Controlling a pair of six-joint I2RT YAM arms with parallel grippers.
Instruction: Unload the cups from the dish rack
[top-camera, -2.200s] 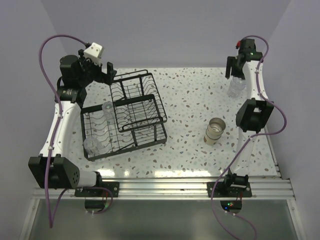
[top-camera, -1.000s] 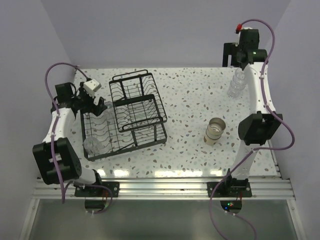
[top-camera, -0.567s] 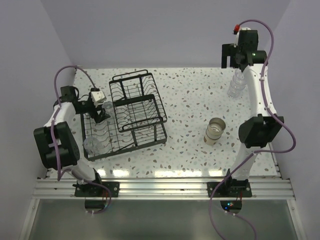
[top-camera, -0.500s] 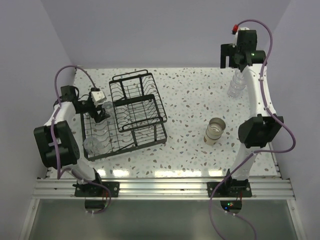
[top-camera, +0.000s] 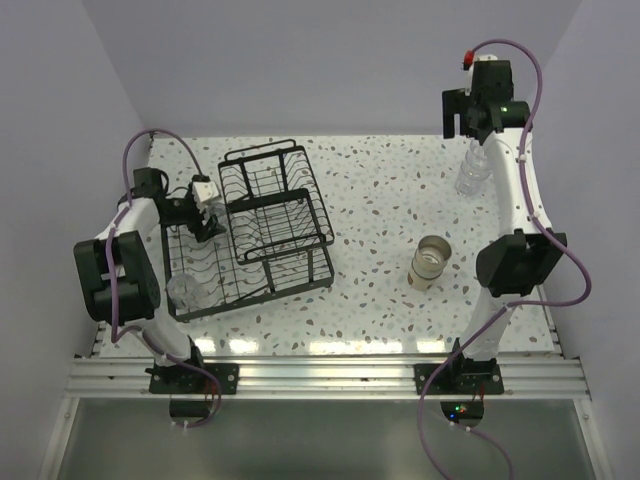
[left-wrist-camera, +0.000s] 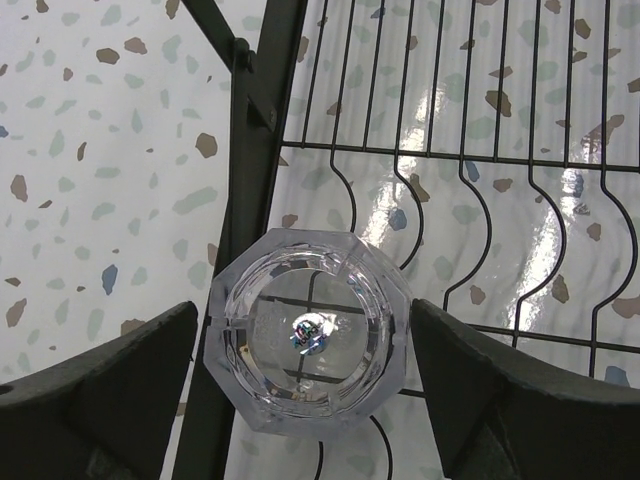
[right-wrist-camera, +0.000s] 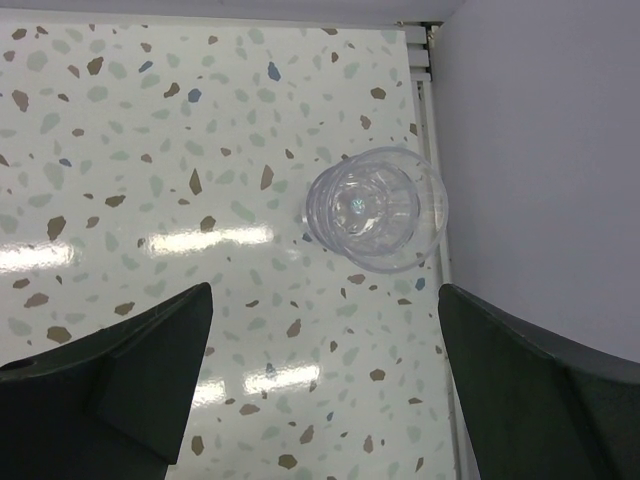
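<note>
Dish rack (top-camera: 255, 298): black wire, on the speckled desk (top-camera: 370, 200), toward 9 o'clock in the top view; a smaller slotted tier lies across its 1 o'clock part.

Faceted clear cup (left-wrist-camera: 308, 343): stands inside the dish rack at about 10 o'clock of the basket, on the wire floor, just beside a thick frame bar.

Left hand (left-wrist-camera: 303, 320): open and low over the rack. Its fingers (left-wrist-camera: 100, 400) flank the faceted clear cup, one at 9 o'clock and one at 3 o'clock, each just beside the cup wall. Whether either touches cannot be told.

Second clear cup (top-camera: 183, 290): in the rack's 7 o'clock corner, apart from the left hand.

Tan cup (top-camera: 430, 262): upright on the desk at about 4 o'clock, greyish inside showing, well apart from the rack.

Corner clear cup (right-wrist-camera: 375, 208): on the desk at about 1 o'clock in the top view, near the right-hand edge, outside the rack.

Right hand (right-wrist-camera: 325, 290): spread wide, gripping nothing, raised above the far right corner. In its wrist view the corner clear cup lies toward 12 o'clock, beyond the fingertips.
</note>
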